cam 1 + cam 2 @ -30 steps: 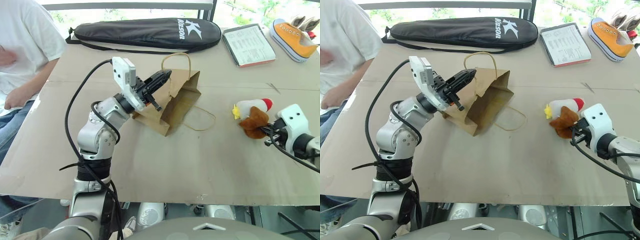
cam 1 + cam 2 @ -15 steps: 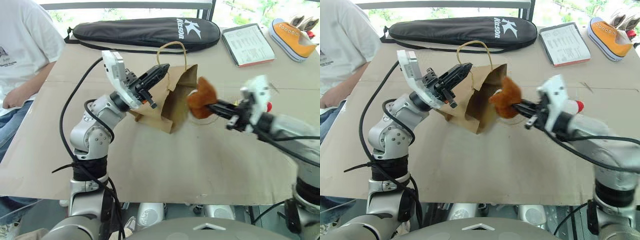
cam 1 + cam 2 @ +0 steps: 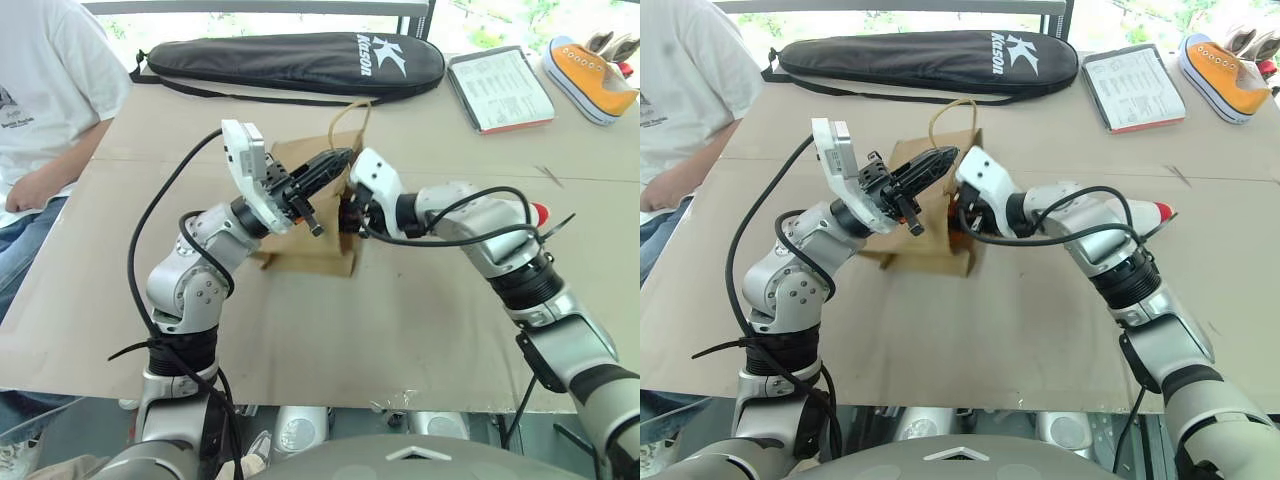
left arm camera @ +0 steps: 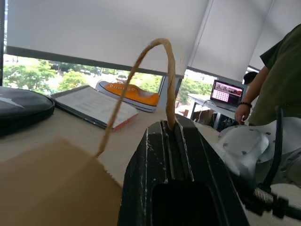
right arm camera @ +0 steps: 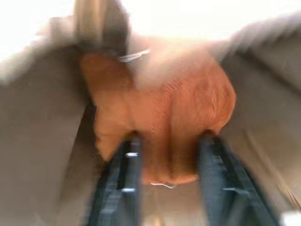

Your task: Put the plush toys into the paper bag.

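Kraft paper bag (image 3: pixel 318 250) mouth faces right; left gripper (image 3: pixel 335 163) pinches its handle (image 4: pixel 141 80), right gripper (image 5: pixel 171 155) straddles plush (image 5: pixel 174 117).

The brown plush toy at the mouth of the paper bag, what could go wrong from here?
The right gripper has its fingers apart around the fuzzy brown plush toy at the tan kraft paper bag mouth; it may tumble back out. The bag rests on the table with one twisted cord handle pinched in the left gripper, so it could slip or sag shut.

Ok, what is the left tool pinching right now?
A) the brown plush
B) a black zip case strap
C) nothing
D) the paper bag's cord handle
D: in the left wrist view the left tool is shut on the looped handle of the paper bag.
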